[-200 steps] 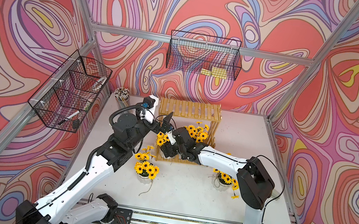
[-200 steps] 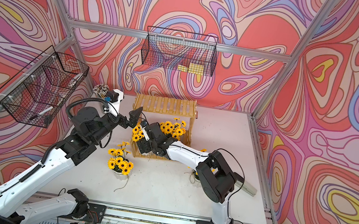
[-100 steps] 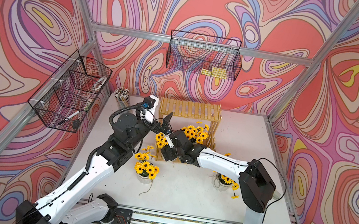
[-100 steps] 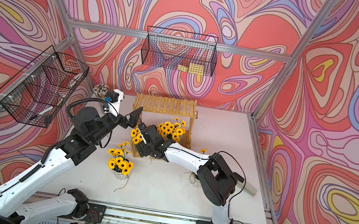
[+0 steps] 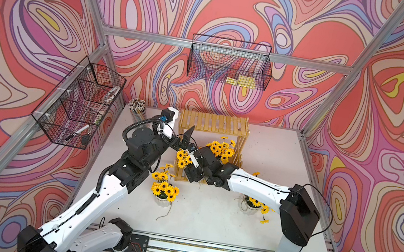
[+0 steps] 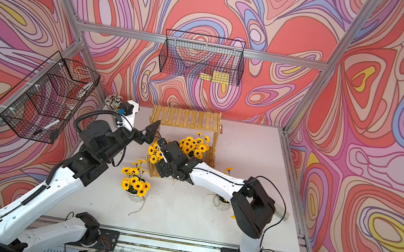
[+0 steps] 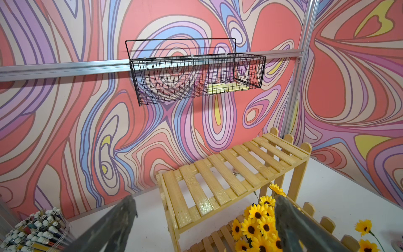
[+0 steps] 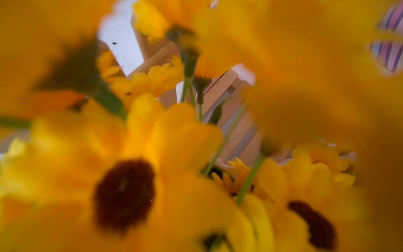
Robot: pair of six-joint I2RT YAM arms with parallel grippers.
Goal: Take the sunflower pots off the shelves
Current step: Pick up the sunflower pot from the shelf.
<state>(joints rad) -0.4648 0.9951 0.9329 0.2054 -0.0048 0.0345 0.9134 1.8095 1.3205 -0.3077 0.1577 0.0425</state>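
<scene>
pots [image 5: 220, 148]: 2 on desk [image 5: 208, 216], 2 on bottom shelf [image 7: 214, 241]
left tool [image 7: 205, 199]: wide apart, empty
right tool [image 5: 189, 159]: buried in flowers [image 5: 182, 158], can't tell grip
tip: pinch the pot itself, not those flowers; slide out level

I am operating inside a robot test cell, a laboratory setup rather than a home or a shop. Evidence:

An aluminium frame [image 5: 224, 49] encloses the workspace. Wall panels [image 5: 34, 7] printed with a swirling multicolour pattern fill it on three sides.

The left arm [image 5: 106, 194] and right arm [image 5: 254, 186] are mounted on a base rail [image 5: 202, 250] along the front edge of a plain white table [image 5: 206, 224], with cables exposed.

A wire basket [image 5: 229, 62] hangs from the back frame bar. A second wire basket [image 5: 79, 103] hangs from the side bar.

The wooden shelves [image 5: 213, 123] and a cup of pencils [image 5: 138, 107] stand on the table as props.
</scene>
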